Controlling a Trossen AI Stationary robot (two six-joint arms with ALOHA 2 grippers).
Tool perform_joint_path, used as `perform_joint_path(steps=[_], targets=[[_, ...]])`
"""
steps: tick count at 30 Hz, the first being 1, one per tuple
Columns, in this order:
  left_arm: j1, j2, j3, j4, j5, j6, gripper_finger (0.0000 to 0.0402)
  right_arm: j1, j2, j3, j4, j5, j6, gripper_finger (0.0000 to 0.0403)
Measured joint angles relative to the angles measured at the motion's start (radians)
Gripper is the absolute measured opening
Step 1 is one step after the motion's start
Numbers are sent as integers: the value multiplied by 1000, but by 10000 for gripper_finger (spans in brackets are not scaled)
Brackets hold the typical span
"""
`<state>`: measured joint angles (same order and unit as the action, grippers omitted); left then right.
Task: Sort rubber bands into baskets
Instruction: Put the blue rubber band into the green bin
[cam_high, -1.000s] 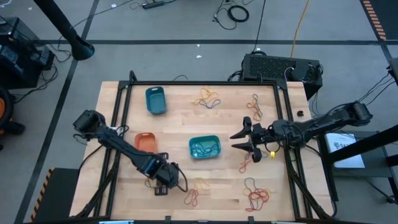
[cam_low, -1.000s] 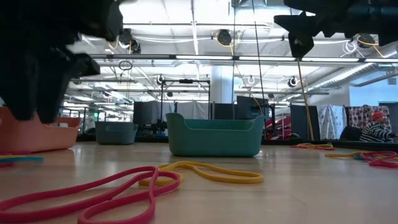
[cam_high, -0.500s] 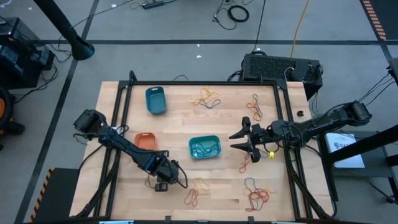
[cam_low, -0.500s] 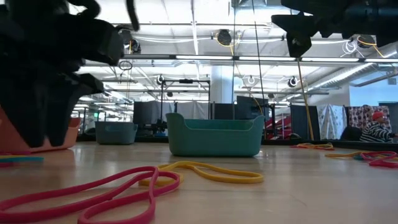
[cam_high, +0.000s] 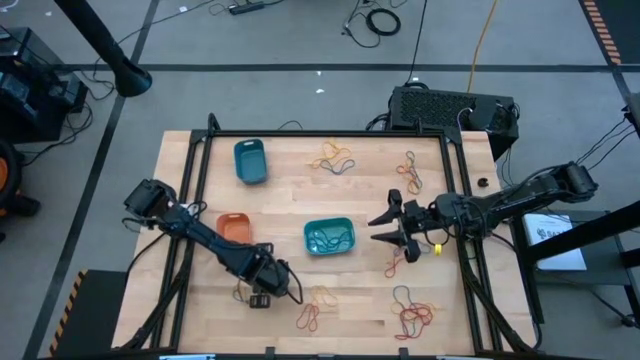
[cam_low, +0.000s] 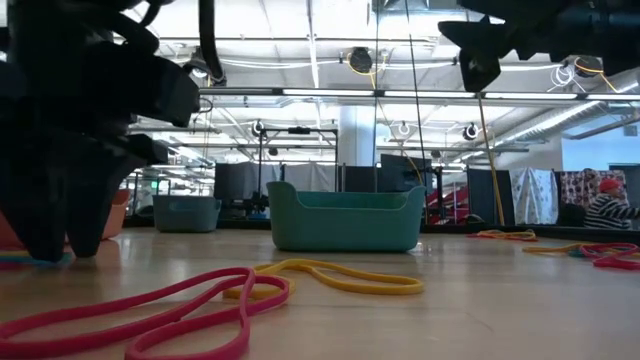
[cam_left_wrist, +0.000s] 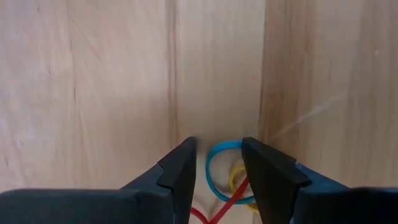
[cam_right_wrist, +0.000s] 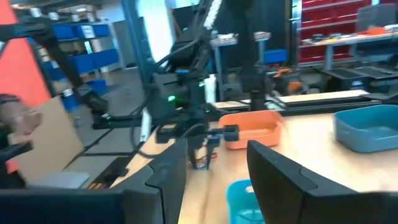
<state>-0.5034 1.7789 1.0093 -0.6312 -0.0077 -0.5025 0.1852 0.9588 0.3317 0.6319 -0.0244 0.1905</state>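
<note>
My left gripper (cam_left_wrist: 217, 149) is open and points down at the table's near left, its fingertips low over a small cluster of rubber bands (cam_high: 242, 293). A blue band (cam_left_wrist: 211, 177) lies between its fingers, with a yellow band (cam_left_wrist: 236, 180) and a red band (cam_left_wrist: 224, 202) beside it. My right gripper (cam_high: 382, 226) is open and empty, in the air right of the teal basket (cam_high: 329, 236), which holds several bands. The orange basket (cam_high: 233, 227) and the blue basket (cam_high: 250, 161) stand on the left half. My left gripper points down, one fingertip (cam_left_wrist: 183, 163) on each side of the blue band's loop (cam_left_wrist: 211, 177), which lies flat on the table. I cannot tell whether the fingers touch it.
More band piles lie at the far middle (cam_high: 336, 157), far right (cam_high: 410, 170), right (cam_high: 400, 262), near right (cam_high: 412, 312) and near middle (cam_high: 315, 310). In the low view a red band (cam_low: 170, 305) and a yellow band (cam_low: 340, 278) lie in front.
My left gripper has gone down toward the table onto the cluster of bands at the near left, staying open. The bands and baskets lie as before.
</note>
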Motion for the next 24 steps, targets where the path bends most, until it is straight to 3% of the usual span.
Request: perform_joint_path(steps=[7,15,24], targets=[[8,2,0,-6,33,18,123,22,59,49,4,-32,-35,160],[12,3,-1,-8,64,14,13,53,178,148,-50,-34,-83,160],[17,-38,46,-46,42,38,8,53,293,235,-112,-33,-106,160]])
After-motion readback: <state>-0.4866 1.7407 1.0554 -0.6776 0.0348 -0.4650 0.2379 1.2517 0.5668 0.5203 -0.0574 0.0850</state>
